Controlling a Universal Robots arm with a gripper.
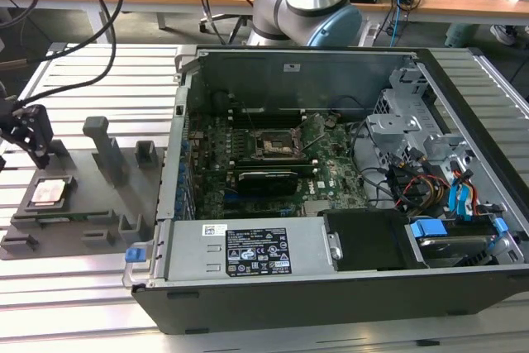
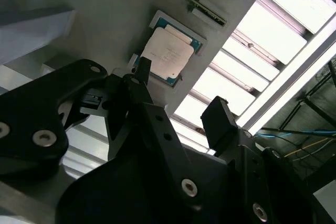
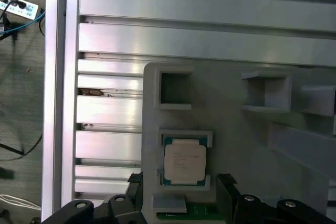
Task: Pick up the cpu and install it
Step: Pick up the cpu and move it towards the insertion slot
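The cpu (image 1: pixel 48 193), a small square chip with a silver-grey top, lies flat in a recess of the grey plastic tray (image 1: pixel 91 221) at the exterior view's left. My gripper (image 1: pixel 37 155) hangs just above and behind it, open, holding nothing. In the first wrist view the cpu (image 3: pixel 184 162) lies between the two black fingertips (image 3: pixel 226 181), and the gripper (image 3: pixel 181 184) is apart from it. In the second wrist view the cpu (image 2: pixel 168 53) sits beyond the spread gripper (image 2: pixel 181 95). The black socket frame (image 1: pixel 275 145) on the motherboard stands open inside the computer case (image 1: pixel 289 287).
Upright grey blocks (image 1: pixel 103 146) rise from the tray beside the cpu. The case's metal walls, drive cage (image 1: pixel 405 121) and cable bundle (image 1: pixel 430 188) surround the motherboard. The arm's base (image 1: pixel 306 2) stands behind the case. A slatted aluminium table (image 1: pixel 74 287) carries everything.
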